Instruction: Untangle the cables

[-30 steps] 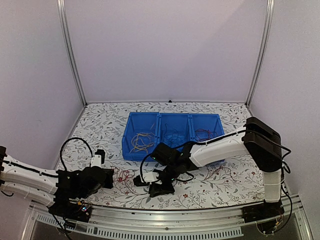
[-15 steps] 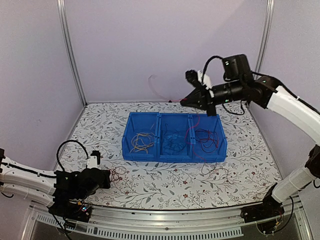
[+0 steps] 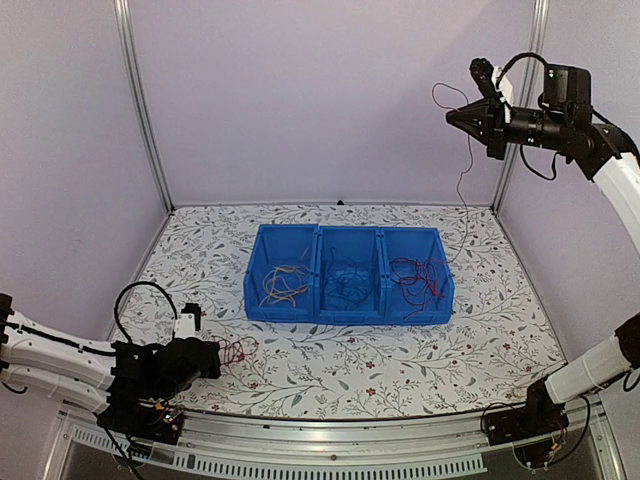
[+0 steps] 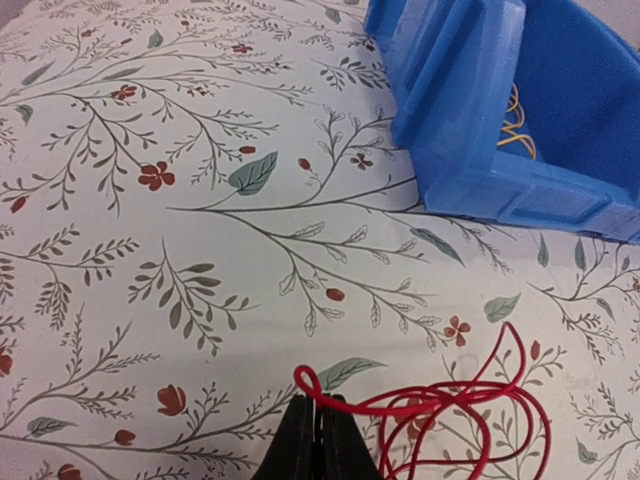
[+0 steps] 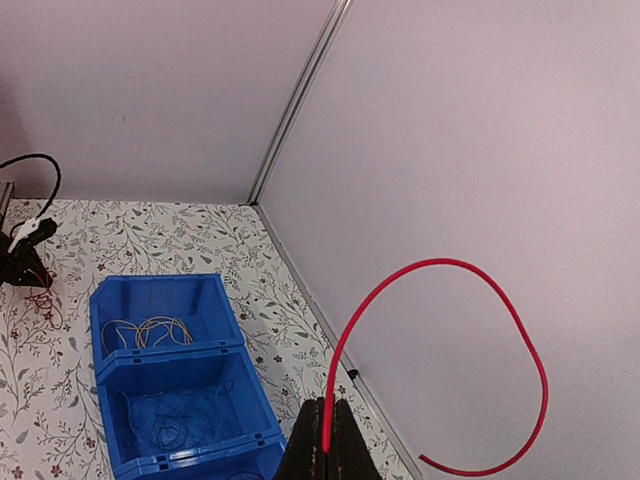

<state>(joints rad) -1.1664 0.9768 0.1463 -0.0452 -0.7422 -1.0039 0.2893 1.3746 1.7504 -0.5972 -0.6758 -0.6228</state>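
1. The table [image 3: 400, 370] has a white top printed all over with grey leafy sprigs and small red flowers.
2. Pale walls close it in at the back and on both sides, and a metal rail [image 3: 330, 435] runs along its near edge.
3. A blue bin [image 3: 348, 314] stands on the table toward the back, about midway between the side walls. Its long side is parallel to the near edge, and it is divided into three compartments side by side.
4. A small loopy bundle of thin red cables [image 3: 237, 350] lies on the table at the front left. It is near the bin's front-left corner but not touching it.
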